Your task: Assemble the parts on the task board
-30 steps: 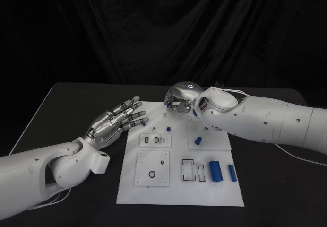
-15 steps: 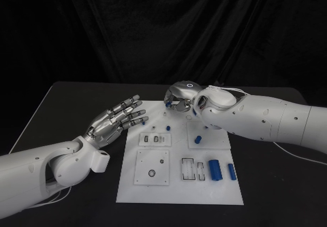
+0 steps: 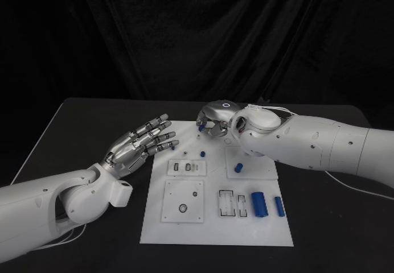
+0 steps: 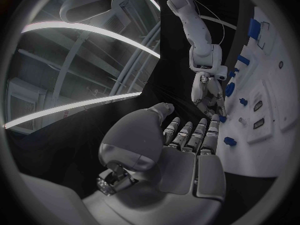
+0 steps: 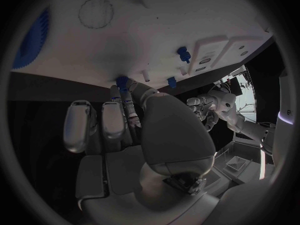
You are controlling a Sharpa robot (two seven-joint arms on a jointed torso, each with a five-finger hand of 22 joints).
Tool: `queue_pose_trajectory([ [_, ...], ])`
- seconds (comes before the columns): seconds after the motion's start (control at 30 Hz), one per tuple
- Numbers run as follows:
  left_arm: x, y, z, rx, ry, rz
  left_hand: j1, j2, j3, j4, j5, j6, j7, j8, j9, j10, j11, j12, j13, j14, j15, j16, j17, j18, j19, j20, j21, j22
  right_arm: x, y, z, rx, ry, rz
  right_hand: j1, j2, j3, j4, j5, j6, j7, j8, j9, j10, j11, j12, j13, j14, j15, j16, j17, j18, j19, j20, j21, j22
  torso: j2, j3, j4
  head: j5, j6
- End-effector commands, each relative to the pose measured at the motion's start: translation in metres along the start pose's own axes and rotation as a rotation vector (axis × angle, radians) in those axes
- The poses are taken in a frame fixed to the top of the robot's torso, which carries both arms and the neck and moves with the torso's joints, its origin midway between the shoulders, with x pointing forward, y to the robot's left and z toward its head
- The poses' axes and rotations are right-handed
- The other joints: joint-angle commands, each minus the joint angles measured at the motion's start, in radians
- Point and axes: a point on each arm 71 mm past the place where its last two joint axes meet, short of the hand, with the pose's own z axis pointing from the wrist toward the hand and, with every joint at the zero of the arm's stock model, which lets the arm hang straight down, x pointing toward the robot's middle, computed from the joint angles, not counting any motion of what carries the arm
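The white task board (image 3: 217, 230) lies in the middle of the table. My right hand (image 3: 215, 123) hangs over its far edge with the fingers curled down. In the right wrist view the thumb and a finger pinch a small blue part (image 5: 122, 80) right at the board (image 5: 150, 30). My left hand (image 3: 144, 142) hovers open, fingers spread, beside the board's far left corner, holding nothing. A small blue peg (image 3: 202, 153) and another blue peg (image 3: 239, 168) stand on the board. Two blue cylinders (image 3: 259, 205) lie at its right side.
A blue toothed wheel (image 5: 30, 41) sits on the board close to the right hand. Rectangular slotted plates (image 3: 187, 168) and a round-holed plate (image 3: 184, 202) take up the board's middle. Black table (image 3: 82, 125) surrounds the board on all sides.
My right hand has turned a little and edged left over the board's far edge. The left arm and the parts on the board have stayed put.
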Motion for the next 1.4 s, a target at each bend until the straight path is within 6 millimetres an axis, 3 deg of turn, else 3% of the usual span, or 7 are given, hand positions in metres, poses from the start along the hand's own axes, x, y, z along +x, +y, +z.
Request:
queue_pose_trajectory([
  [0.03,0.001,-0.010,0.000,0.154,0.013,-0.013,-0.011,-0.001,0.006,0.001,-0.005,-0.003,0.006,0.001,-0.001,0.004,0.004,0.003,0.000,-0.006,0.003,-0.001,-0.001,-0.016,-0.005,0.002,-0.007,-0.001,0.003,-0.001,0.000,0.018,0.027,-0.001,-0.002,-0.011,0.001,0.008,-0.006,-0.019,0.002,-0.014,-0.005,-0.022,0.005,-0.012,0.000,-0.005,0.010,-0.010,-0.010,0.012,-0.011,0.004,-0.007,-0.009,0.001,0.0003,0.0014,-0.002,0.001],
  [0.4,0.000,-0.011,-0.002,0.155,0.010,-0.012,-0.012,0.001,0.010,0.001,-0.005,-0.003,0.008,0.001,-0.001,0.003,0.005,0.002,0.000,-0.006,0.003,0.000,0.000,-0.016,-0.005,0.002,-0.007,-0.002,0.001,-0.005,-0.002,0.023,-0.003,0.001,-0.003,-0.024,-0.089,0.022,0.011,-0.297,-0.033,-0.051,-0.092,-0.216,0.039,-0.056,0.003,-0.054,0.037,-0.047,-0.075,0.031,-0.071,0.032,-0.066,-0.093,0.000,-0.0008,-0.0006,-0.001,0.005],
  [0.9,-0.003,-0.015,-0.009,0.158,-0.007,-0.003,-0.014,0.001,0.014,0.000,-0.005,0.000,0.010,0.002,0.000,0.005,0.005,0.003,0.001,-0.003,0.004,0.003,0.000,-0.017,-0.004,0.002,-0.007,-0.001,-0.043,-0.038,-0.049,0.046,-0.118,0.007,0.052,0.007,-0.099,0.006,0.114,-0.151,-0.002,-0.015,-0.085,-0.123,0.022,0.075,0.028,-0.056,0.027,-0.039,-0.066,0.030,-0.066,0.024,-0.065,-0.078,-0.003,0.0004,-0.0065,0.002,0.013],
  [1.13,-0.003,-0.016,-0.011,0.160,-0.013,0.000,-0.015,0.001,0.016,0.000,-0.004,-0.001,0.010,0.002,0.000,0.003,0.005,0.003,0.001,0.000,0.005,0.006,0.001,-0.017,-0.004,0.002,-0.007,-0.001,-0.042,-0.058,-0.088,0.089,-0.055,0.018,0.054,-0.012,-0.093,0.004,0.097,-0.104,-0.026,-0.015,-0.093,0.052,-0.057,0.298,0.139,-0.122,-0.032,-0.164,-0.241,0.057,-0.143,-0.028,-0.158,-0.202,-0.005,-0.0004,-0.0115,0.013,0.006],
  [1.2,-0.004,-0.016,-0.011,0.160,-0.013,0.000,-0.015,0.001,0.016,0.000,-0.004,-0.001,0.010,0.002,0.000,0.003,0.005,0.003,0.001,0.000,0.005,0.006,0.001,-0.017,-0.004,0.002,-0.007,-0.001,-0.040,-0.064,-0.096,0.108,-0.033,0.020,0.050,-0.012,-0.097,0.024,0.097,-0.084,-0.022,-0.028,-0.106,-0.147,-0.074,0.565,0.367,-0.118,-0.064,-0.234,-0.292,0.059,-0.154,-0.054,-0.225,-0.256,-0.006,-0.0011,-0.0123,0.013,0.003],
  [1.23,-0.004,-0.016,-0.011,0.160,-0.013,0.000,-0.015,0.001,0.016,0.000,-0.004,-0.001,0.010,0.002,0.000,0.003,0.005,0.003,0.001,0.000,0.005,0.006,0.001,-0.017,-0.004,0.002,-0.007,-0.001,-0.038,-0.067,-0.101,0.121,-0.019,0.021,0.040,-0.019,-0.105,0.032,0.081,-0.096,-0.036,-0.037,-0.110,-0.103,-0.068,0.655,0.424,-0.131,-0.047,-0.249,-0.311,0.071,-0.181,-0.049,-0.267,-0.316,-0.006,-0.0014,-0.0128,0.013,0.002],
  [1.4,-0.004,-0.016,-0.011,0.160,-0.012,-0.001,-0.015,0.000,0.017,0.000,-0.004,0.000,0.010,0.002,0.000,0.003,0.005,0.002,0.001,0.000,0.005,0.006,0.001,-0.018,-0.003,0.003,-0.006,-0.001,-0.028,-0.081,-0.116,0.173,0.021,0.028,0.000,-0.028,-0.162,0.068,0.035,-0.078,-0.038,-0.038,-0.112,0.315,-0.071,1.295,1.275,0.024,-0.044,0.137,0.317,0.033,-0.071,-0.036,-0.129,-0.111,-0.006,-0.0014,-0.0135,0.013,0.000],
])
